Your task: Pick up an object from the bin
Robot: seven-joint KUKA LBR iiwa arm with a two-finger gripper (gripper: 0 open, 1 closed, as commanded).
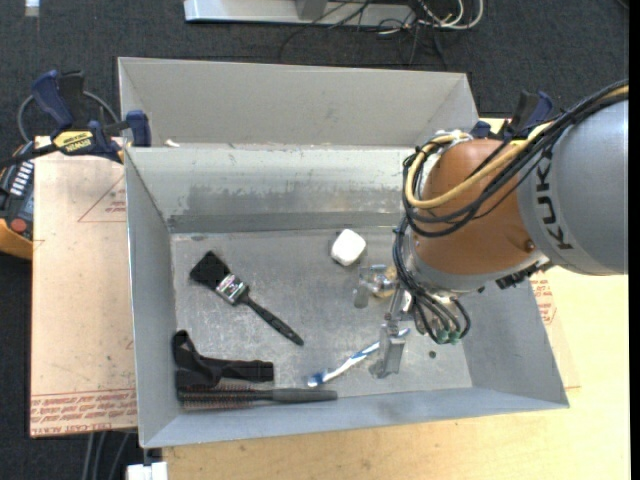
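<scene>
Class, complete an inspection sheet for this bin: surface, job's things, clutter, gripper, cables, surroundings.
Surface: grey metal bin, floor scuffed.
Job's things: white block near the back; black paintbrush left of centre; toothbrush at the front, one end beside the gripper; black hairbrush front left.
Clutter: black strap front left, by the hairbrush.
Gripper: gripper open, low, right of centre, holding nothing.
Cables: cables looped over the orange wrist cover.
Surroundings: dark carpet.

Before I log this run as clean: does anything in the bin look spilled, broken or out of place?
Nothing stands out. The black paintbrush with a metal band, the small white block, the blue-and-white toothbrush and the black hairbrush lie loose on the grey bin's floor, none visibly broken.
</scene>
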